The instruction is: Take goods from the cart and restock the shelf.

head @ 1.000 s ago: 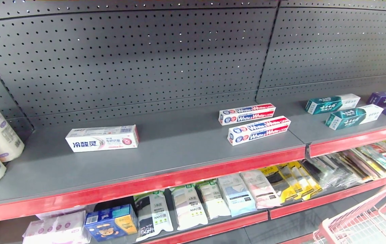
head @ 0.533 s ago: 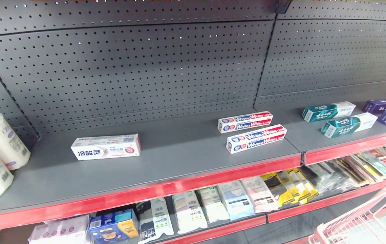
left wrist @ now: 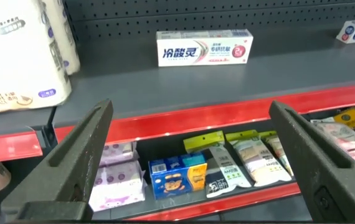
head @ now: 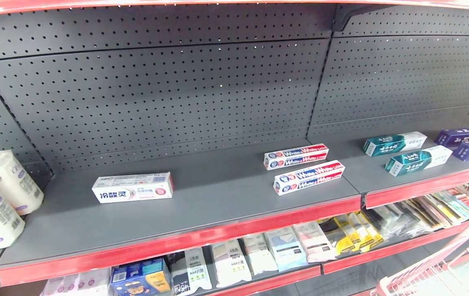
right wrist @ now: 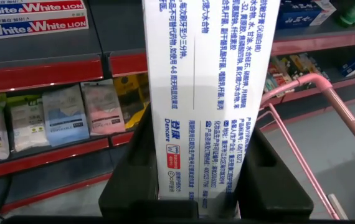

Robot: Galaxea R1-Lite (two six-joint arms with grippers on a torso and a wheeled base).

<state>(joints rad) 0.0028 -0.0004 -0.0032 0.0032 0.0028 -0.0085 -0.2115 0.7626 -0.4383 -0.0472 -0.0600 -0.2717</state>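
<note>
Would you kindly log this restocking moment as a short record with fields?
left end effector: open, empty, facing the shelf
right end effector: shut on white toothpaste box
shelf stock: one pink-white box, two red-blue boxes, two green boxes, two purple boxes
cart: pink wire, at the robot's right

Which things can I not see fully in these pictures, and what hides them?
Right wrist view: the white box in the right gripper is cut off by the picture's edge.
Head view: the cart is cut off at the lower right corner; its inside is unseen.
Head view: the red shelf edge partly covers the packets below.
</note>
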